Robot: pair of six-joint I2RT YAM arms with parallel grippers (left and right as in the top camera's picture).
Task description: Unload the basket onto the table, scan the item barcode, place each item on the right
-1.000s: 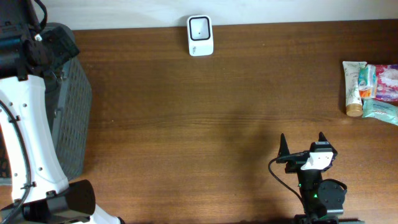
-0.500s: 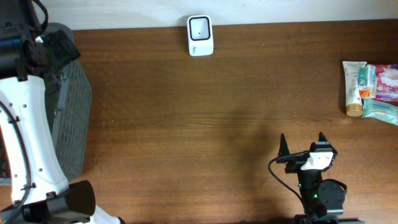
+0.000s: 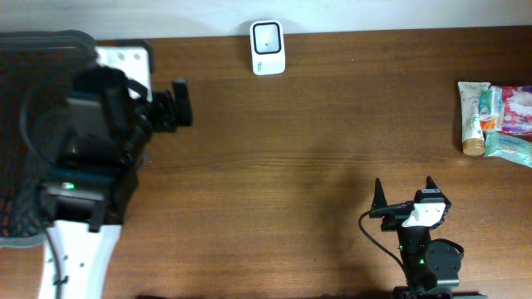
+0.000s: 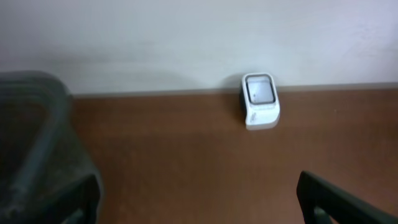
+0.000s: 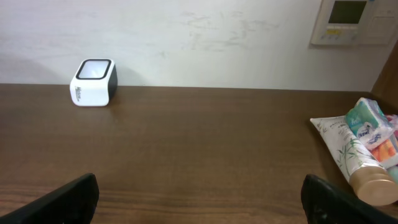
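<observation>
- Brown wooden worktop (image 3: 274, 158) runs up to a plain white wall, with two robot arms at its near edge.
- One white scanner (image 3: 268, 47) with a dark window stands alone at the far edge, against the wall. It shows in both wrist views (image 4: 260, 99) (image 5: 93, 82).
- One cream tube (image 3: 471, 116) with a tan cap lies at the far right end, cap toward the near edge.
- Packets (image 3: 509, 124) lie touching the tube on its right. At least two show, one teal and one pink, but the heap overlaps too much for a firm count.
- Nothing lies between that pile and the scanner, and the two are well apart.
- Left fingers (image 3: 177, 108) hover spread wide over the left end of the worktop, beside one dark mesh basket (image 3: 21, 108), and hold nothing. The wrist view shows them at both lower corners (image 4: 339, 199), facing the scanner.
- Right fingers (image 3: 378, 195) sit spread wide at the near edge, right of centre, also holding nothing, and well short of the tube and packets (image 5: 74, 199).
- One white wall panel (image 5: 351, 22) with a small display hangs above the right end.
</observation>
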